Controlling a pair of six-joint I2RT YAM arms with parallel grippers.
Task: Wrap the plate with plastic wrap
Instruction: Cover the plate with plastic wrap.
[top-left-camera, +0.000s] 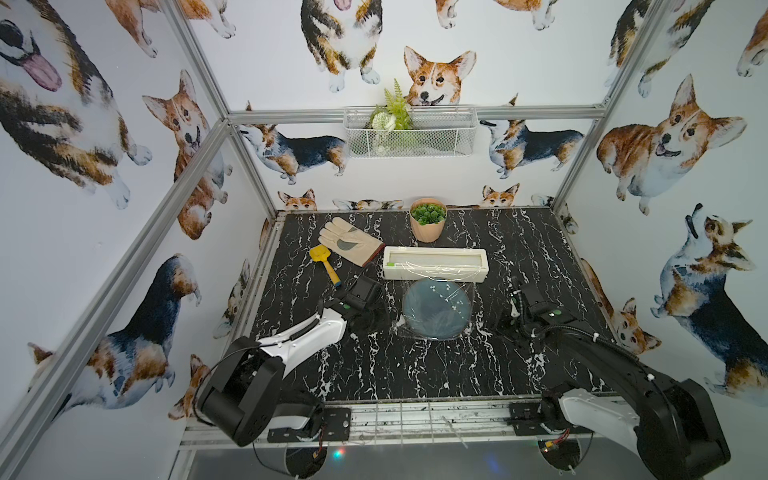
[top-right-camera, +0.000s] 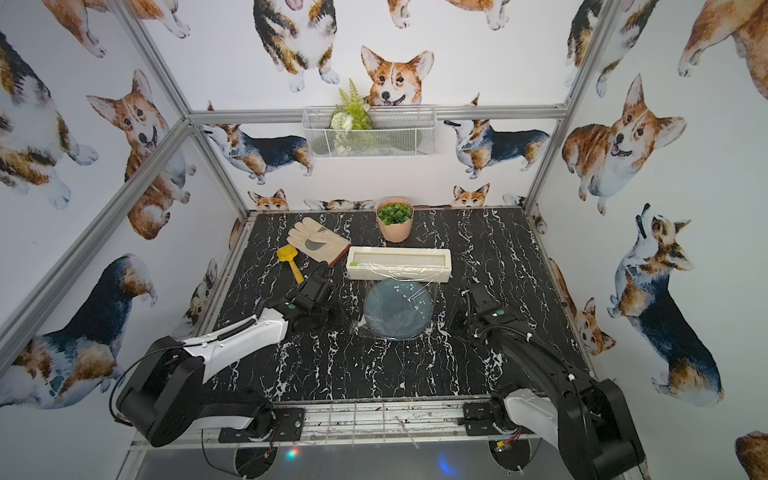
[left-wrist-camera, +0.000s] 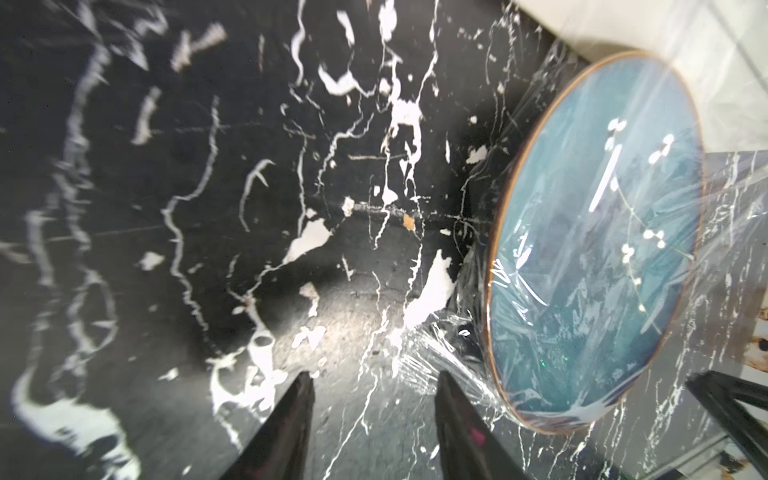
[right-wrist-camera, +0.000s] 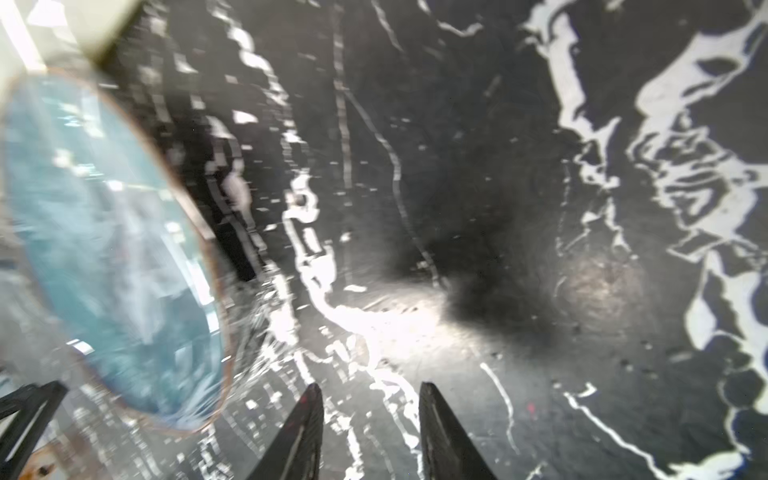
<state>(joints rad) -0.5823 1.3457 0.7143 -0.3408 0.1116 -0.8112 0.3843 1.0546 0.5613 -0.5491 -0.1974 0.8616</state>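
round blue-grey glazed plate (top-left-camera: 436, 309) with a white blossom pattern sits flat on the black white-veined marble tabletop (top-left-camera: 415, 374), just right of frame centre in both top views. thin clear crinkly plastic wrap (top-left-camera: 440, 277) lies over it, running down from the long cream-white dispenser box (top-left-camera: 434, 262) directly behind the plate and spilling past the rim onto the table on the near side. the film edge is bunched on the table beside the rim (sharpest in the left wrist view).

left gripper (left-wrist-camera: 374, 376): black fingers apart, only bare table between them. one fingertip is just beside the bunched film, can't tell if it touches. that arm sits left of the plate in the top views.

right gripper (right-wrist-camera: 370, 385): fingers apart, narrower gap, nothing clamped. the plate is off to one side (this view is blurred). that arm sits right of the plate.

the rest: beige work glove (top-left-camera: 349, 241) and yellow toy shovel (top-left-camera: 325, 262) at the table's upper left, peach pot with green plant (top-left-camera: 428, 222) behind the box, white wire basket (top-left-camera: 409, 131) on the back wall.
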